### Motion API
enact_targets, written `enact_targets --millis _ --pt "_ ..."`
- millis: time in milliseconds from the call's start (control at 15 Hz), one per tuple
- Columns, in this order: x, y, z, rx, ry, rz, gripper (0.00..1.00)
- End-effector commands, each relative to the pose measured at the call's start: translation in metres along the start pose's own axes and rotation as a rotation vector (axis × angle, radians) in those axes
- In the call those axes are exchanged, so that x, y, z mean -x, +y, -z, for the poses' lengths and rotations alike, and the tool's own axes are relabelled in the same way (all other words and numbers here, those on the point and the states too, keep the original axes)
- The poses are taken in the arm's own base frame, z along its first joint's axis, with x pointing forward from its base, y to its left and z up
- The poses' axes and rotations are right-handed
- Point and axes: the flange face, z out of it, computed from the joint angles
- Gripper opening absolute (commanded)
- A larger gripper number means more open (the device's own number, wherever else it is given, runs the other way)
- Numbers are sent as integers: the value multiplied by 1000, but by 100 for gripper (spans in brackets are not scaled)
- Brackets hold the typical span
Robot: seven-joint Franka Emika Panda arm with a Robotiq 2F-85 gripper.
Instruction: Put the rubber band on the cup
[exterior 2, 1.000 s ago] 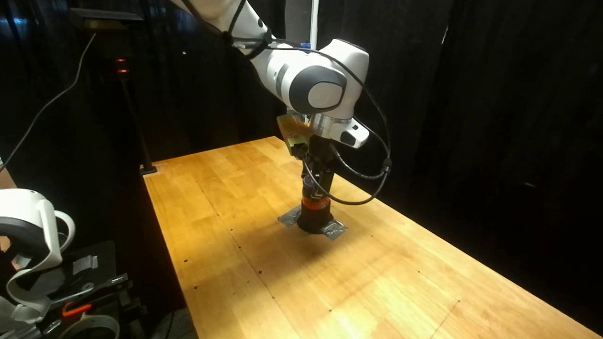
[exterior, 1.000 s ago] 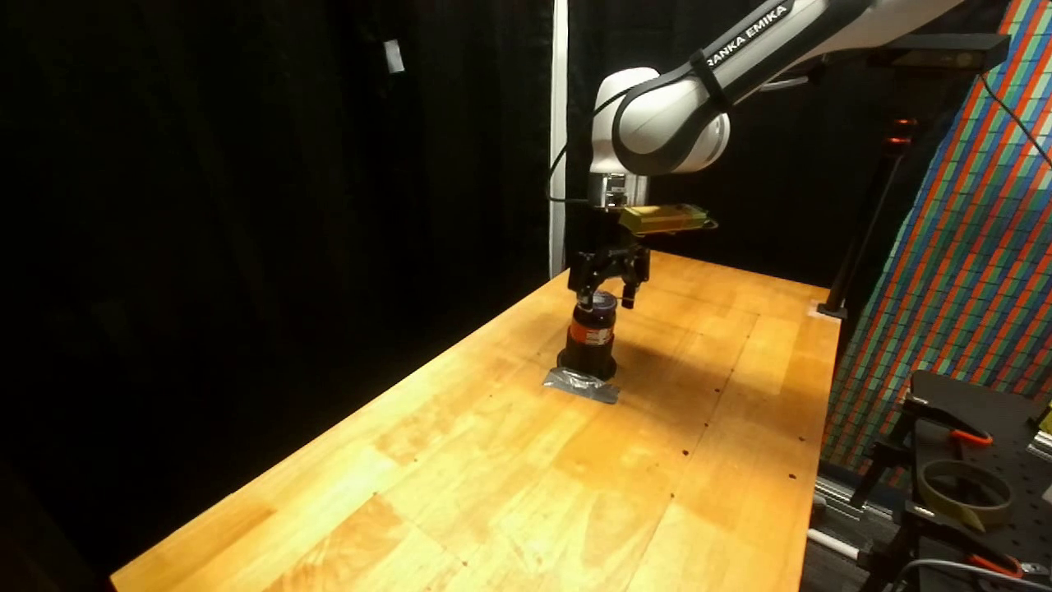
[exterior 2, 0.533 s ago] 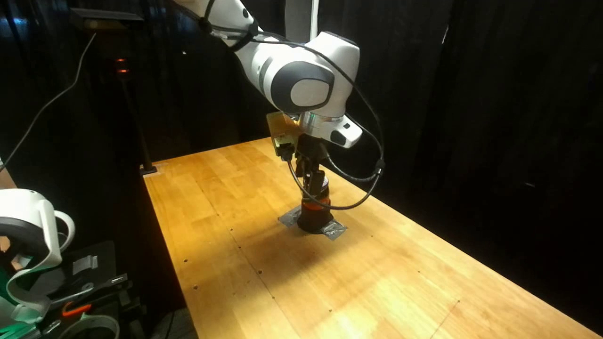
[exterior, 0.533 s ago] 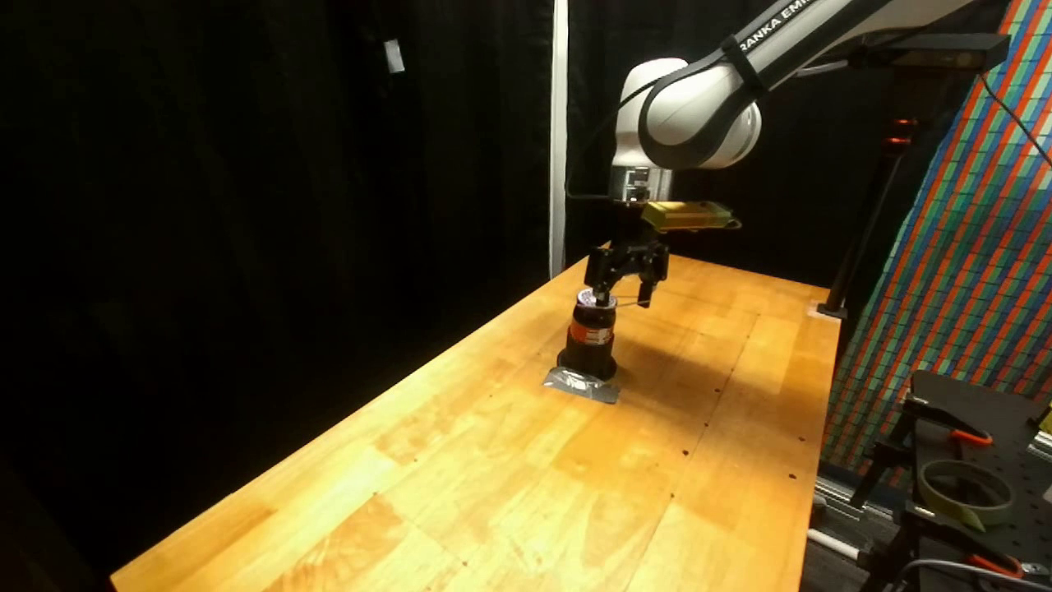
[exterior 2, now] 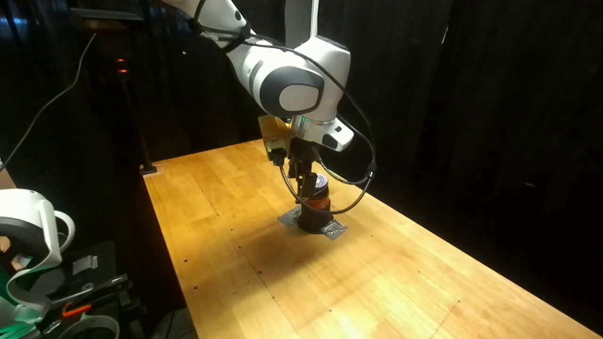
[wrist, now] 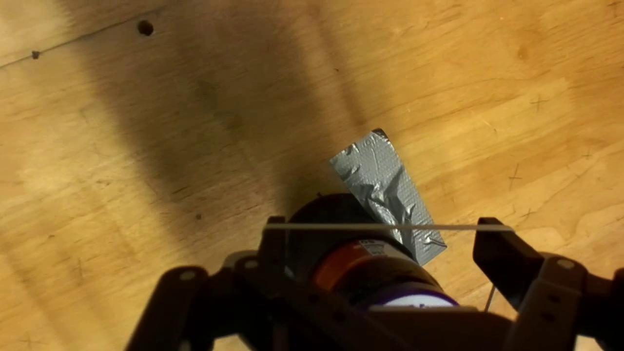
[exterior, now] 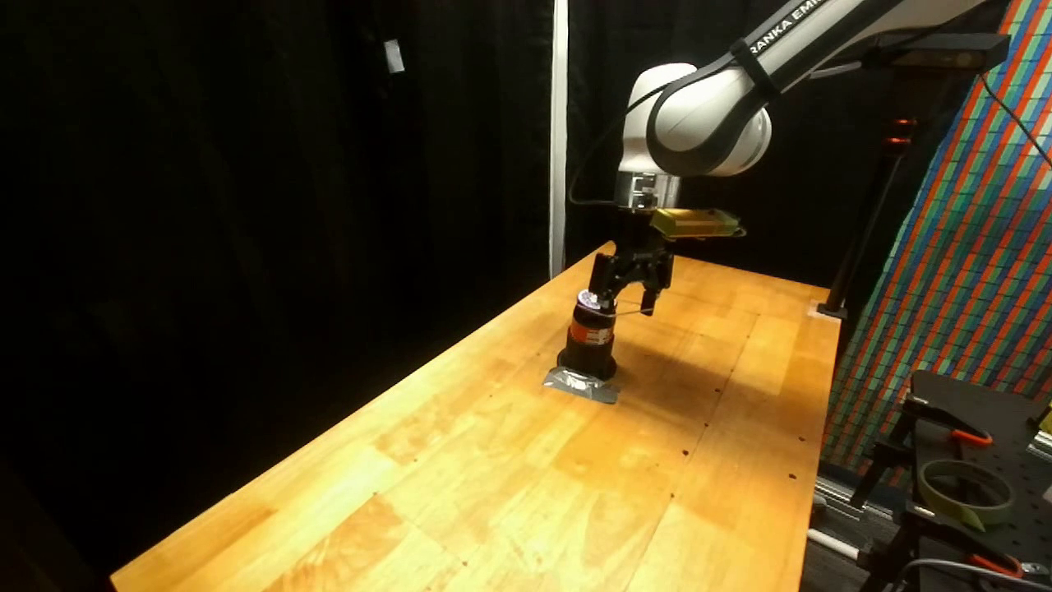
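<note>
The cup (exterior: 591, 333) is a dark cylinder with a pale top and an orange band. It stands upright on the table, also in an exterior view (exterior 2: 322, 203) and the wrist view (wrist: 341, 258). My gripper (exterior: 626, 309) is open at the height of the cup's top. One finger overlaps the cup's top in an exterior view; the other is to its right. The pale rubber band (wrist: 448, 227) is stretched straight between the fingertips in the wrist view. A thin strand shows beside the right finger. I cannot tell whether any of the band is around the cup.
The cup sits in a wider black base (exterior: 587, 360), held to the wooden table (exterior: 509, 477) by silver tape (exterior: 580, 384). A robot cable loop (exterior 2: 372, 167) hangs past the cup. A stand (exterior: 832, 311) is at the table's corner. A cart holds a tape roll (exterior: 966, 493).
My gripper has moved sideways from above the cup, right in one exterior view and left in the other, then slightly down. The cup's top shows more. The jaws stay open.
</note>
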Motion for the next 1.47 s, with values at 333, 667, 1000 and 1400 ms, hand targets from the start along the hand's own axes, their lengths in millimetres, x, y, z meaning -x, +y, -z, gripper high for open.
enact_targets --millis 333,667,1000,1400 --pt "39 -18 -25 89 46 93 100" --pt "48 -17 -26 93 112 101 75" --pt "67 -14 -16 66 228 117 42" --pt "96 -24 -13 21 491 206 5"
